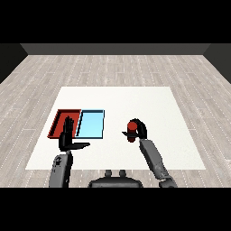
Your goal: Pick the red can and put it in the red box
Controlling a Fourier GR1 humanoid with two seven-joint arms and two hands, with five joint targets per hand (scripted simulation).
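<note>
Head view: red can (pixel 132 127) held in the curled right hand (pixel 140 131), right of the blue tray (pixel 90 124) and well apart from the red tray (pixel 64 123); pick judged done, carry and placing left. Left hand (pixel 67 137) hangs with fingers straight and thumb out at the red tray's near edge, partly over it; bare table (pixel 153 103) lies between can and trays, blue tray in the path

A white table (pixel 135 103) stands on a grey plank floor (pixel 113 67). On its left part a red tray (pixel 57 122) and a light blue tray (pixel 91 124) lie side by side, seemingly touching along their long edges, though the left hand (pixel 67 137) overlaps that spot.
</note>
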